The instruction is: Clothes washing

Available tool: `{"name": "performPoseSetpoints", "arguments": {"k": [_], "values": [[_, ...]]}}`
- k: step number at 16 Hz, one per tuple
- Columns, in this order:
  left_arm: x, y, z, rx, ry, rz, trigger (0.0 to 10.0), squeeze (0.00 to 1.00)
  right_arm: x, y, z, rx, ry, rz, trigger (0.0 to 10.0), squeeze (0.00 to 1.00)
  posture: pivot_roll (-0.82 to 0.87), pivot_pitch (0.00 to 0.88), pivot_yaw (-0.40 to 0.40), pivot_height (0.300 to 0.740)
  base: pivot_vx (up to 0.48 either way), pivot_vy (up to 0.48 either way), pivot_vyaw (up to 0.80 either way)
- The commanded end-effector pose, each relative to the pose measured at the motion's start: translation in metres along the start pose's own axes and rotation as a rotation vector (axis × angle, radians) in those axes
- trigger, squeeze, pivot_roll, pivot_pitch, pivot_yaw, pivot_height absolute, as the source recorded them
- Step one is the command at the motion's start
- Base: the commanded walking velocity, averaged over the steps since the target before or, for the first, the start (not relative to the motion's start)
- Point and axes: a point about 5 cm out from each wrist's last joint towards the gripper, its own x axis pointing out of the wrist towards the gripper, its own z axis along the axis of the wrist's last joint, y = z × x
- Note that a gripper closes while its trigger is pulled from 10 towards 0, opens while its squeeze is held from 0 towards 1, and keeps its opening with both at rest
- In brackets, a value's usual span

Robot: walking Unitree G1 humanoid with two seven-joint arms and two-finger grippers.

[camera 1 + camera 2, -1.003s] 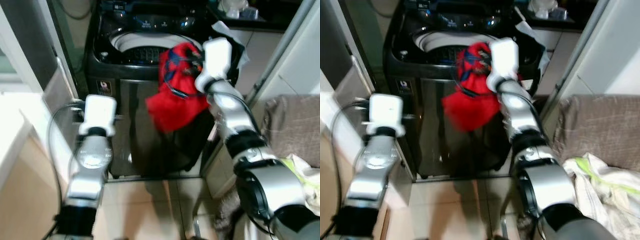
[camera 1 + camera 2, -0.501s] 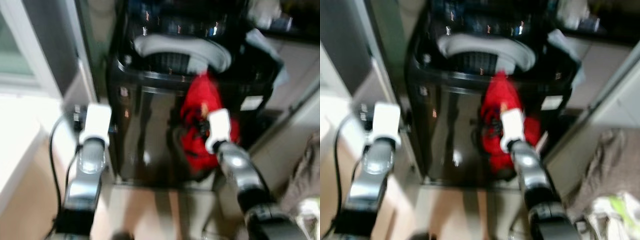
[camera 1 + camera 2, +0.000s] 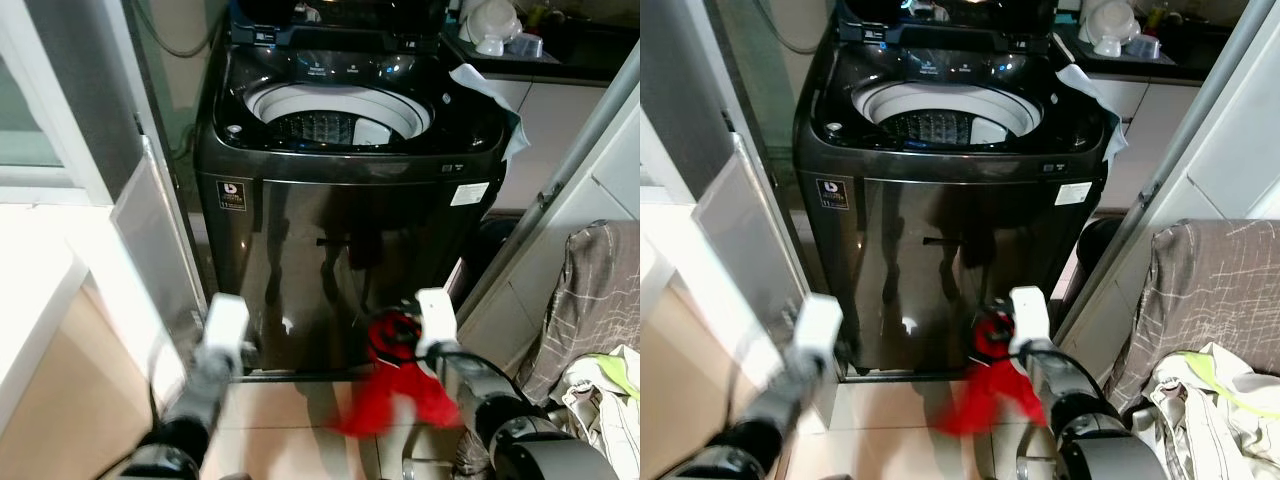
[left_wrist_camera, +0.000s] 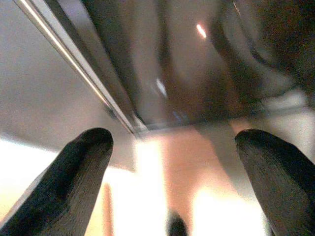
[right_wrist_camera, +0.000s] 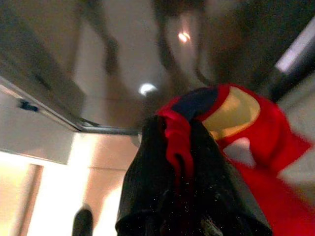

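Top-loading washing machine (image 3: 350,180) stands with lid up, drum (image 3: 335,110) open and showing no clothes. Red garment (image 3: 400,395) now hangs low in front of the washer's base, near the floor (image 3: 290,420); a second ago it was up at the drum rim. Right gripper (image 5: 184,162) has its jaws clamped on a fold of the garment. Left gripper (image 4: 172,147) is beside the washer's lower front corner, jaws wide apart, empty. Unloading looks under way; garment is being lowered.
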Motion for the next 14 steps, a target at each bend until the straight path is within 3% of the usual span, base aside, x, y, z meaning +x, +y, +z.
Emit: {"name": "performPoseSetpoints", "arguments": {"k": [1,2,4,5,9,11,14], "values": [[-0.001,-0.002,-0.009,-0.022,0.044,-0.028,10.0,0.00,-0.003,-0.009,-0.011,0.030,0.052,-0.051,10.0,0.00,0.01,0.000,-0.041,0.740,0.000,0.000,0.00],[-0.005,-0.011,-0.039,-0.013,0.167,-0.061,10.0,0.00,-0.008,-0.013,-0.035,0.075,0.151,-0.123,10.0,0.00,-0.01,0.000,-0.039,0.740,0.000,0.000,0.00],[-0.013,-0.017,-0.069,0.054,0.297,-0.064,10.0,0.00,-0.014,-0.016,-0.061,0.154,0.250,-0.204,10.0,0.00,-0.01,0.000,-0.045,0.740,0.000,0.000,0.00],[-0.014,-0.018,-0.075,0.063,0.314,-0.067,10.0,0.00,-0.016,-0.015,-0.068,0.153,0.274,-0.202,10.0,0.00,-0.01,0.000,-0.046,0.740,0.000,0.000,0.00],[-0.012,-0.021,-0.069,0.179,0.282,-0.104,10.0,0.00,-0.016,-0.009,-0.073,0.127,0.289,-0.171,10.0,0.00,-0.01,0.000,-0.040,0.740,0.000,0.000,-0.33],[-0.011,-0.010,-0.066,0.142,0.266,-0.065,10.0,0.00,-0.016,-0.010,-0.071,0.094,0.278,-0.171,10.0,0.00,-0.01,0.000,-0.041,0.740,0.000,0.000,-0.27],[-0.012,-0.007,-0.069,0.093,0.273,-0.031,10.0,0.00,-0.016,-0.009,-0.072,0.143,0.282,-0.176,10.0,0.00,-0.01,0.000,-0.046,0.740,0.000,0.000,0.00]]}}
